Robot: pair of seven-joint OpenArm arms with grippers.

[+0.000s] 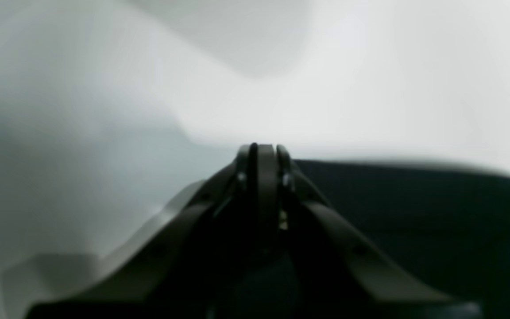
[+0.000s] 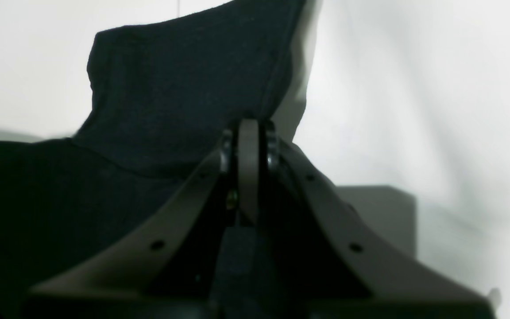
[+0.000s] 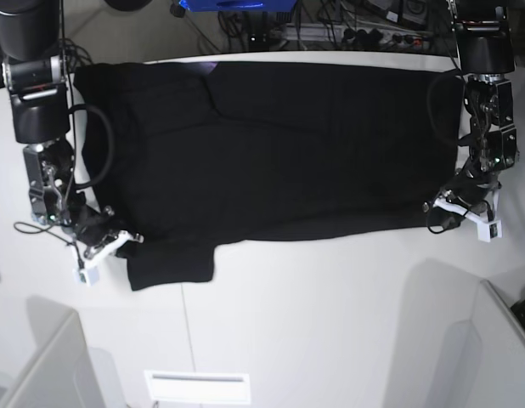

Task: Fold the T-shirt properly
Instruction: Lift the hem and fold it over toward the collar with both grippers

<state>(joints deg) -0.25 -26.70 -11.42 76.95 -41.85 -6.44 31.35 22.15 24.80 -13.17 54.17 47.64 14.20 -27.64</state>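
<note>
Black cloth fills the far half of the white table (image 3: 330, 323): the large black short-sleeved T-shirt (image 3: 279, 144) is spread wide, its near edge lifted off the table, plain side up, with one sleeve (image 3: 171, 262) sticking out toward the near edge on the scene's left.

At that near-left corner hovers the right gripper (image 3: 118, 239), low against the hem beside the sleeve. Its wrist view shows the jaws pressed together with dark fabric rising just behind the tips (image 2: 248, 128); whether a fold is actually pinched between them is hard to say, since the view is dim and close.

At the near-right corner the left gripper (image 3: 438, 206) moves above the table at the shirt's edge. Its jaws are likewise together (image 1: 261, 150), with the black hem just beside them and bare table ahead.

The main risk is an uneven lift. If one gripper has cloth and the other has only slid alongside the hem, raising both further would drag a single corner, skewing the shirt and bunching it. A thin pinch could also slip free mid-fold, and the loose sleeve could tuck under crookedly.
</note>
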